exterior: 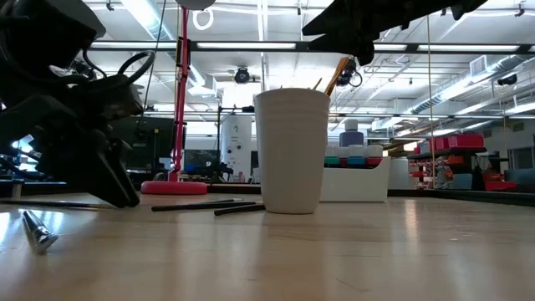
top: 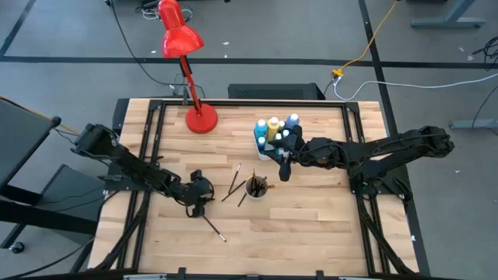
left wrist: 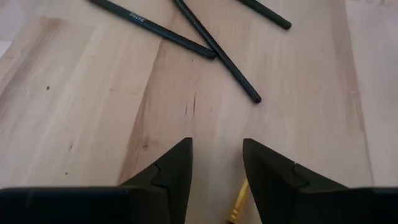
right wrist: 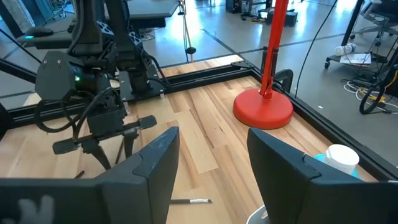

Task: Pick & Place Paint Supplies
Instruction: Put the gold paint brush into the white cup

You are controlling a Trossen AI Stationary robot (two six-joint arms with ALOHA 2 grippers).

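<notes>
Several paint bottles stand bunched in a white tray at the table's far middle. A white cup nearer the middle holds some brushes. Three black brushes lie flat left of the cup, and another brush lies toward the near edge. My left gripper is open and points down at the wood, with a yellow bit of brush between its fingers. My right gripper hangs open above the table, between the tray and the cup.
A red desk lamp stands on its round base at the far left of the table, its head leaning past the far edge. Black rails frame the wooden top. Bare wood lies right of the cup and along the near edge.
</notes>
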